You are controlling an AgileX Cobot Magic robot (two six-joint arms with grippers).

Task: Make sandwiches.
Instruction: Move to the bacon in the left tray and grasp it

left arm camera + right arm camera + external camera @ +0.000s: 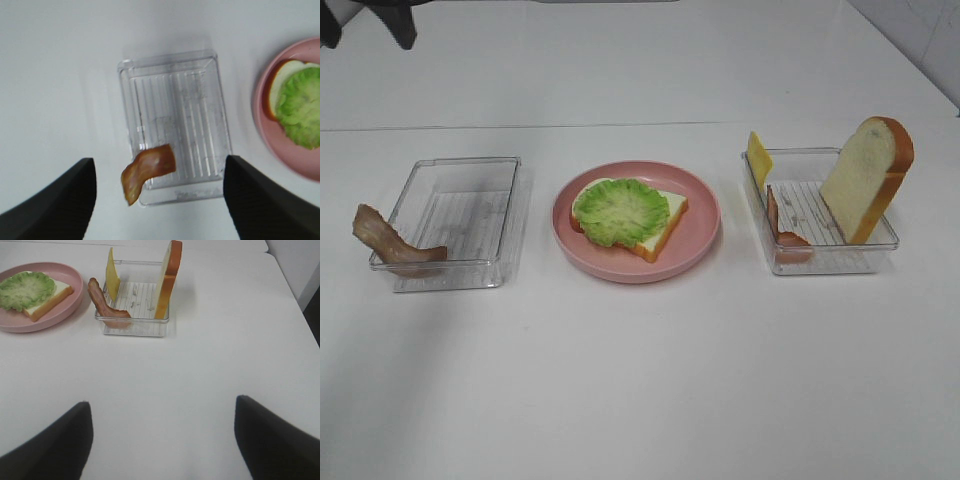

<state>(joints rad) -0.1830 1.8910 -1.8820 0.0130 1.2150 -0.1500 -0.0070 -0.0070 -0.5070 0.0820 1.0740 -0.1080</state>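
Observation:
A bread slice [660, 225] lies on the round pink plate [700, 225] with a ruffled lettuce leaf [618, 210] on top. One bacon strip [388, 242] hangs over the front left corner of the left clear tray [470, 215]. In the right clear tray [820, 255], a second bread slice [868, 178] stands on edge, a yellow cheese slice [759, 157] leans at the far left corner, and another bacon strip [782, 222] drapes over the left wall. My left gripper [159, 160] hovers open above the left tray [175, 120] and its bacon [147, 170]. My right gripper [162, 402] is open over bare table, short of the right tray [135, 327].
The white table [640, 380] stretches wide in front of the trays and plate. Its far edge meets a wall, and my left gripper hovers at the back left. Only my left gripper shows in the exterior high view.

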